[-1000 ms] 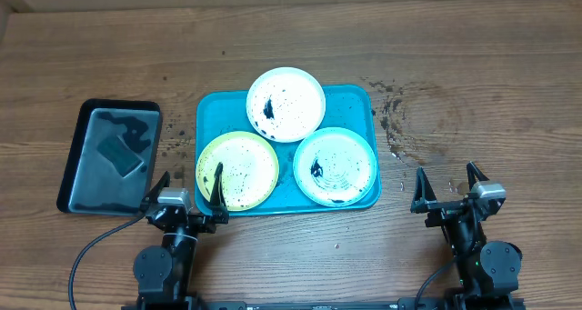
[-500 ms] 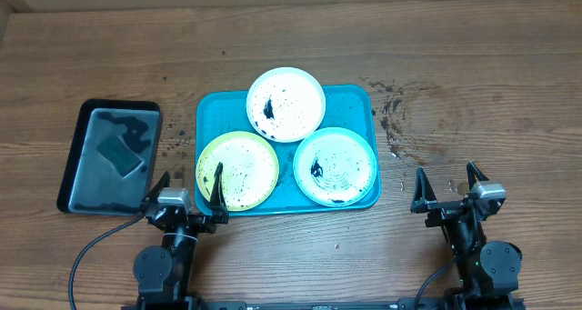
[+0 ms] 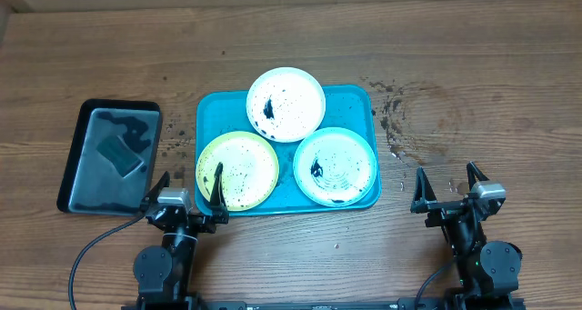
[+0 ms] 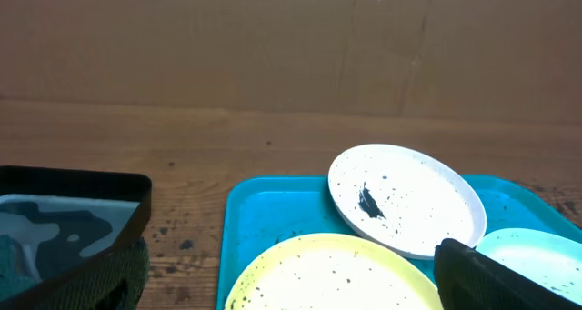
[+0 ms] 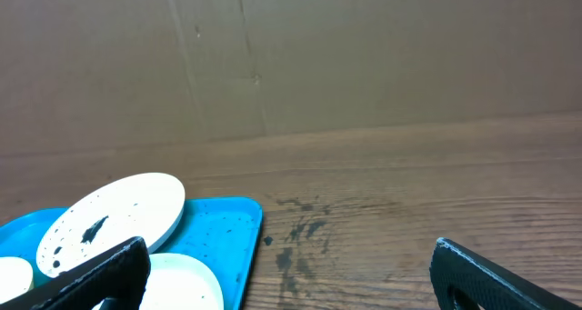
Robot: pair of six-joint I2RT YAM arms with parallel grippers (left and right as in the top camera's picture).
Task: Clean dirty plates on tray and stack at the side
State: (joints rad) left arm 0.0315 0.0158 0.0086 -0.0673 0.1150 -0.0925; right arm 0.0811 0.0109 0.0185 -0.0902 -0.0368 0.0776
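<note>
Overhead: the turquoise tray sits mid-table, long side toward me. All three plates are on it.
- White plate: far side, overhanging the tray's far rim. Black speckles, one larger smear left of centre.
- Yellow-green plate: near left, finely speckled.
- Mint plate: near right, speckled, with a dark blot.

I cannot tell whether the three rims touch or overlap.

Left gripper: raised well above the table at the tray's near-left corner, fingers spread wide and holding nothing. Its right finger overlaps the yellow-green plate's edge in the overhead view; I cannot confirm contact.

Right gripper: over bare wood, well right of the tray, fingers wide and empty.

A black tray lies left of the turquoise one, with something dark inside that I cannot identify. Black crumbs dot the wood just right of the tray.
</note>
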